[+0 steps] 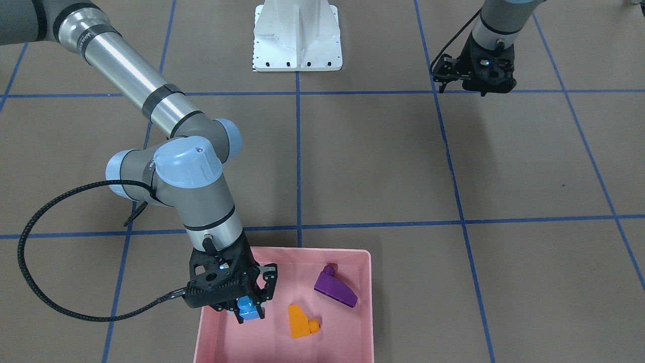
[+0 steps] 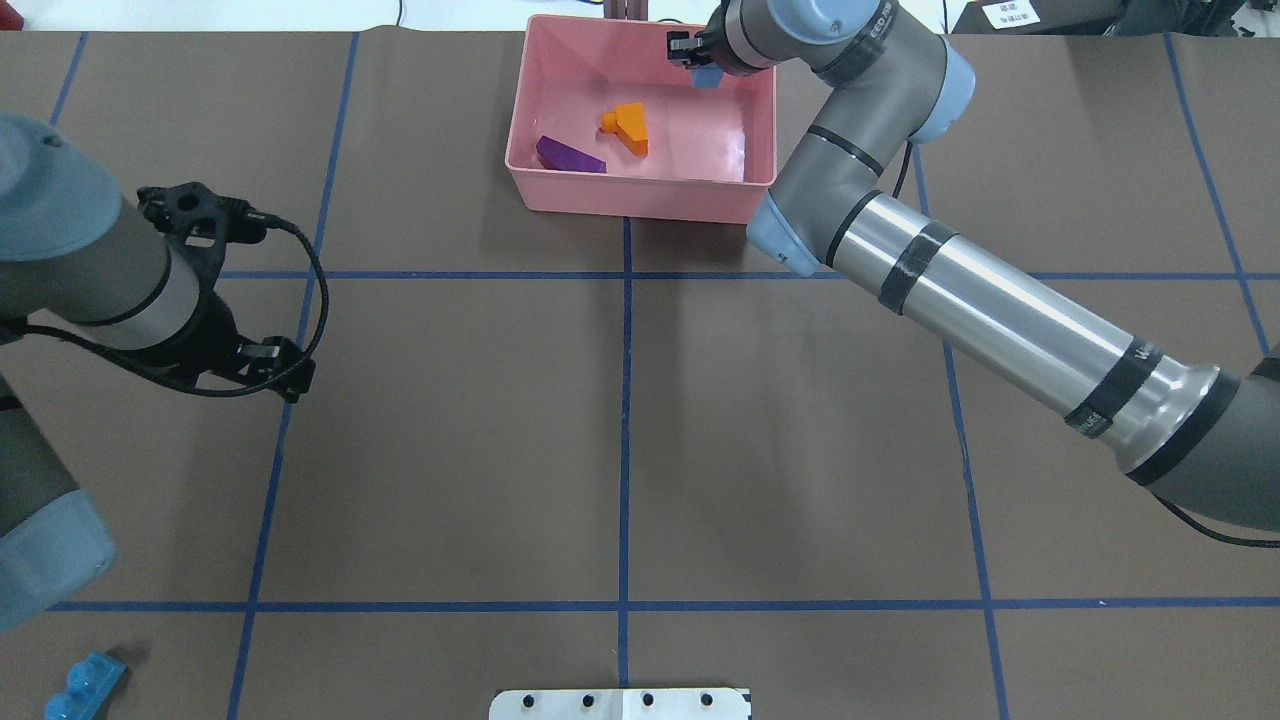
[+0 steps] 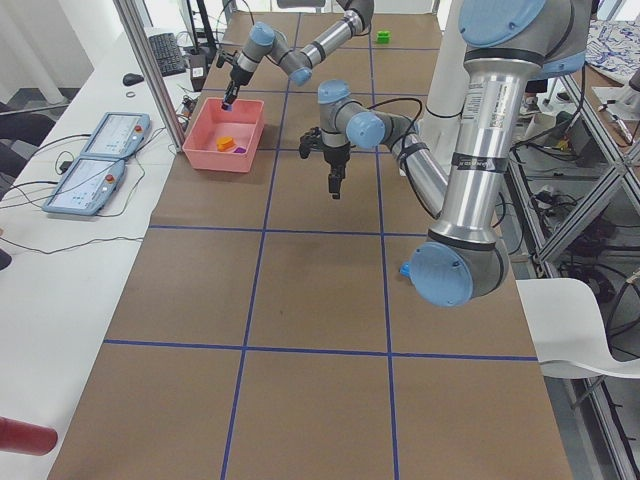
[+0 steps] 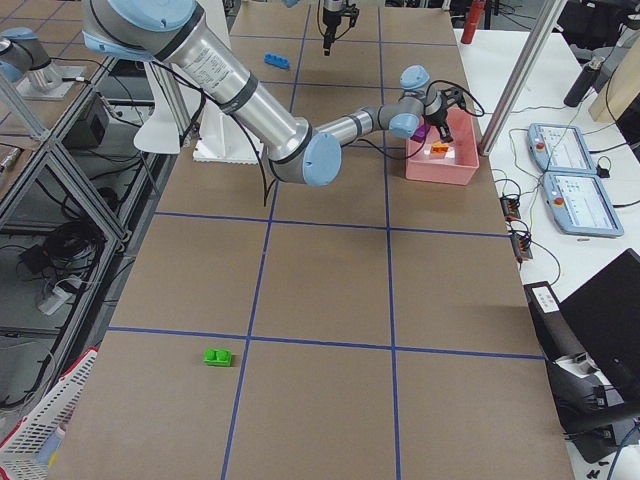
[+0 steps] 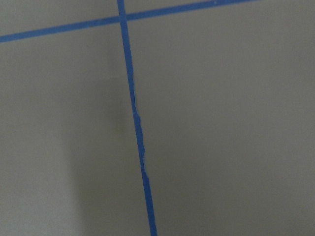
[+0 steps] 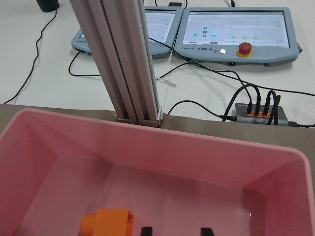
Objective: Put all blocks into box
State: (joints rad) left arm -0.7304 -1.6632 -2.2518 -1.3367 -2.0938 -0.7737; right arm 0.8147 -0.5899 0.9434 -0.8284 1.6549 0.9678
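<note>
Hovering over box [image 1: 312, 251], right gripper [image 1: 248, 313] apparently grips small blue block [image 1: 251, 307].

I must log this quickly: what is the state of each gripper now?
Left gripper: open and empty.
Right gripper: closed on the small blue block.

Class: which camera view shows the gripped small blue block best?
Exterior front-facing: the small blue block shows large and clear in the right gripper over the pink box. Overhead shows only a corner beside the wrist; the side views show it too small; both wrist views miss it.
</note>
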